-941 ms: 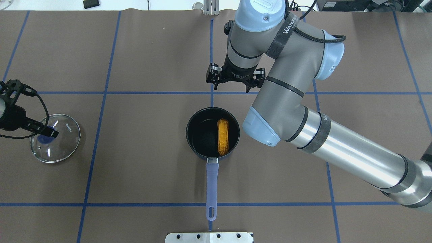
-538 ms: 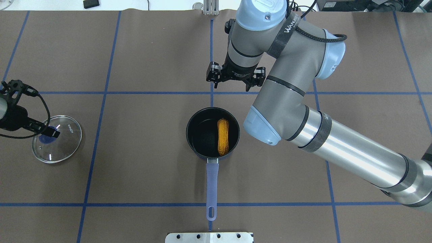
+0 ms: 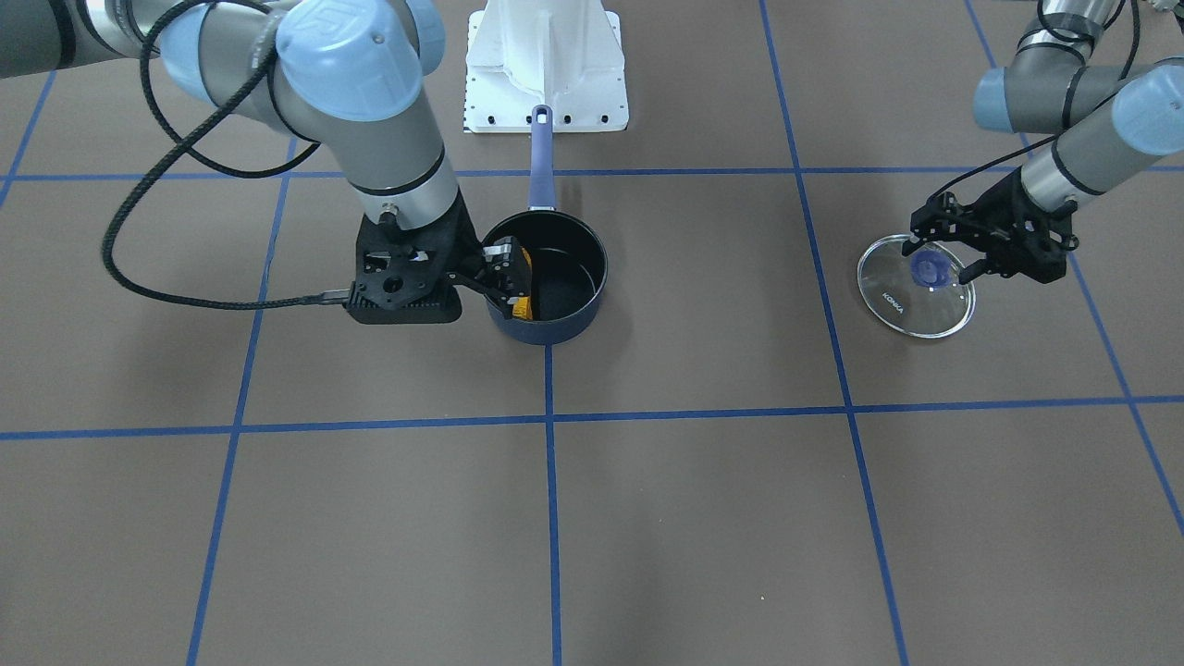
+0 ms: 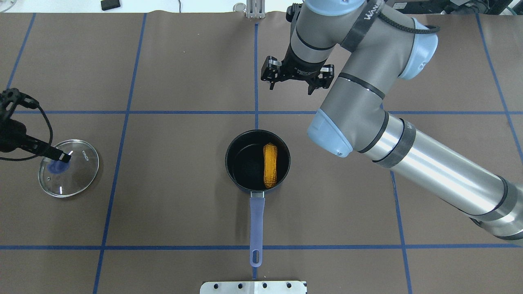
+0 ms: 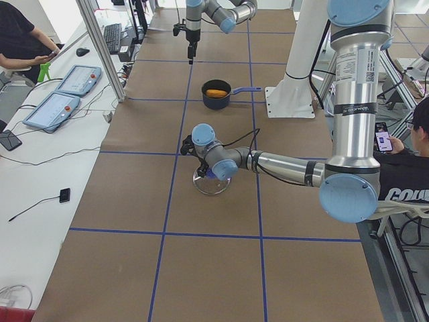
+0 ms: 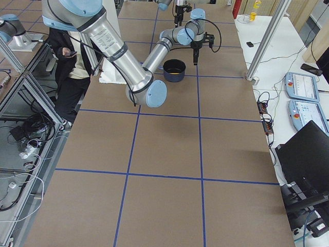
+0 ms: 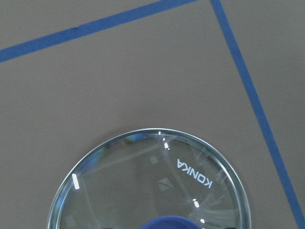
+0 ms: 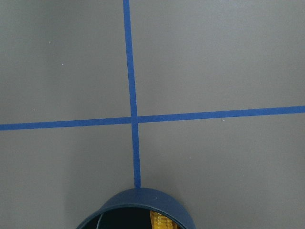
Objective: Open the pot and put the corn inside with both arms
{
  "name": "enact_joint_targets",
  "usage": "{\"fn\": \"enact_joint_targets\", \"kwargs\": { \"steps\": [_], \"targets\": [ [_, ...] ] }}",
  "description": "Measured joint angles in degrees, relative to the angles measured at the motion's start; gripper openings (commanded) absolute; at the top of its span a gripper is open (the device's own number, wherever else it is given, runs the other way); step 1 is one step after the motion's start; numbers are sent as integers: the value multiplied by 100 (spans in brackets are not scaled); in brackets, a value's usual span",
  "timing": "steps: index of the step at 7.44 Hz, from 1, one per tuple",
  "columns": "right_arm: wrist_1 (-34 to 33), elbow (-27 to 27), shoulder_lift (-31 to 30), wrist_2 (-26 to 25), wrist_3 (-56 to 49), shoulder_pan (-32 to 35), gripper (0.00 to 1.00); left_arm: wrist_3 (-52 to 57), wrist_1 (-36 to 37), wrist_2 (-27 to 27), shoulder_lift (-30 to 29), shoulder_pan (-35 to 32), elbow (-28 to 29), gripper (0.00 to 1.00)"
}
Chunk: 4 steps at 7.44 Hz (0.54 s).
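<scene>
The pot point(image 4: 245, 163) stands open at the table's middle, its purple-blue handle point(image 4: 256, 220) pointing toward the robot. The corn point(image 4: 269, 165) lies inside it on the right side; both also show in the front view, pot point(image 3: 573, 268). The glass lid point(image 4: 77, 179) lies flat on the table at the far left, with its knob point(image 3: 928, 268) up. My left gripper point(image 3: 942, 261) is open, its fingers on either side of the knob. My right gripper point(image 4: 295, 83) is open and empty, beyond the pot's far rim. The right wrist view shows the pot's rim point(image 8: 136, 202).
A white mounting plate point(image 4: 253, 287) sits at the near table edge behind the pot's handle. Blue tape lines point(image 4: 256, 81) cross the brown mat. Operators sit beside the table, and tablets point(image 5: 64, 94) lie on a side bench.
The left gripper opened wider and drew back slightly. The right gripper moved farther from the pot toward the far edge.
</scene>
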Motion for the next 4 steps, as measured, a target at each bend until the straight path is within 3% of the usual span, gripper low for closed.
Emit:
{"fn": "enact_joint_targets", "kwargs": {
  "steps": [2,4],
  "targets": [
    [335,-13,-625,309,-838,687,100,656,218,-516,5,-706,15,97],
    [603,-11,-1428,931,-1959,1485,100,1694,781,-621,8,-1305,23,97]
  ]
}}
